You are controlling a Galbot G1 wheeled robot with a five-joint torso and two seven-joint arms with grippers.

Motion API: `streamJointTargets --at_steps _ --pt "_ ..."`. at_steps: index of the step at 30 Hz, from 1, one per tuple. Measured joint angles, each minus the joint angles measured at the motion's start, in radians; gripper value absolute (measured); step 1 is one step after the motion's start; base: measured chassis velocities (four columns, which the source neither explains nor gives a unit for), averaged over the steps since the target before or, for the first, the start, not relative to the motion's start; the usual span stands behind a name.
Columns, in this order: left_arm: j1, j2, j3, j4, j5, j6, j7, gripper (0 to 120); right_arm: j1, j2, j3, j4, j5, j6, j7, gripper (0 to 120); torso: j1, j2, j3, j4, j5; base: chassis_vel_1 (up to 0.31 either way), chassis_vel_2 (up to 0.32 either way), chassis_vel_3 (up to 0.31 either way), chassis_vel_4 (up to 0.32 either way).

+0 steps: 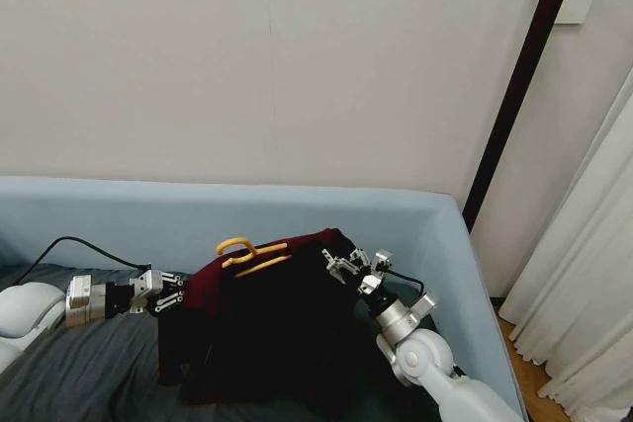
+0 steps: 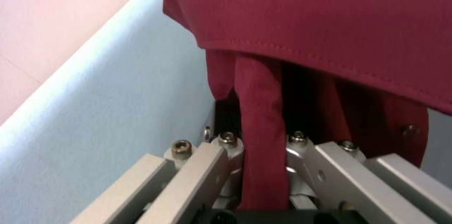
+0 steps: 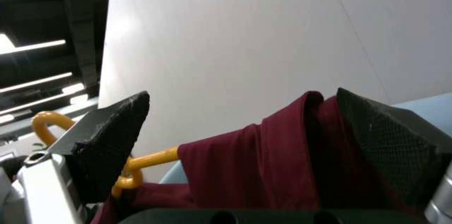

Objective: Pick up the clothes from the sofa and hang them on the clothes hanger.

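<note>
A dark red garment [image 1: 267, 328] hangs on a yellow hanger [image 1: 249, 252], held up above the sofa. My left gripper [image 1: 168, 295] is at the garment's left edge. In the left wrist view, the left gripper [image 2: 261, 152] is shut on a fold of the red cloth [image 2: 318, 17]. My right gripper [image 1: 346, 266] is at the garment's right shoulder. In the right wrist view its black pads [image 3: 113, 139] stand wide open, with the red shoulder [image 3: 261, 171] and the yellow hanger [image 3: 152, 159] between them, not clamped.
The sofa has a light blue back [image 1: 297, 214] and a grey seat [image 1: 89, 373] below the garment. A dark post [image 1: 514, 96] and a white curtain [image 1: 593, 274] stand to the right. A black cable [image 1: 59, 244] trails from the left arm.
</note>
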Motion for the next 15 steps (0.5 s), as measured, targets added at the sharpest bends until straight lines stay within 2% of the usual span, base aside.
streamJointTargets --at_steps 15 --pt "-0.013 -0.005 0.009 0.024 0.015 -0.006 -0.002 1 -0.030 0.001 -0.004 -0.017 -0.053 0.008 -0.074 100 0.000 0.000 0.000 0.0001 0.0001 0.000 0.000 0.000 0.000"
